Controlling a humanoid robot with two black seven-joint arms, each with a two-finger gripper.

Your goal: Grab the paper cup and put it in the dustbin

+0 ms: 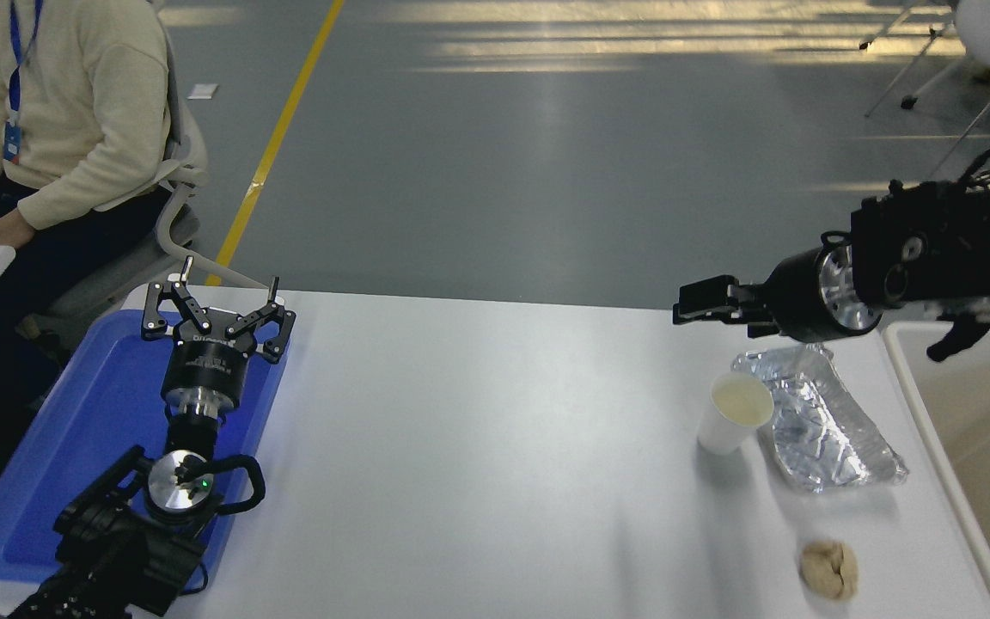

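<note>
One cup [736, 412], white, upright, cream inside; two bins [950, 481]. My right gripper [691, 303] holds nothing, gap can't tell.

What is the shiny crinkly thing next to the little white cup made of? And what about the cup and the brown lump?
The shiny tray looks like thin aluminium foil: silver, mirror-bright and full of creases. The paper cup looks like matte white paper, cream inside, with smooth thin walls. The brown lump is probably crumpled tan paper, dull and wrinkly, though it is too small to be sure.
</note>
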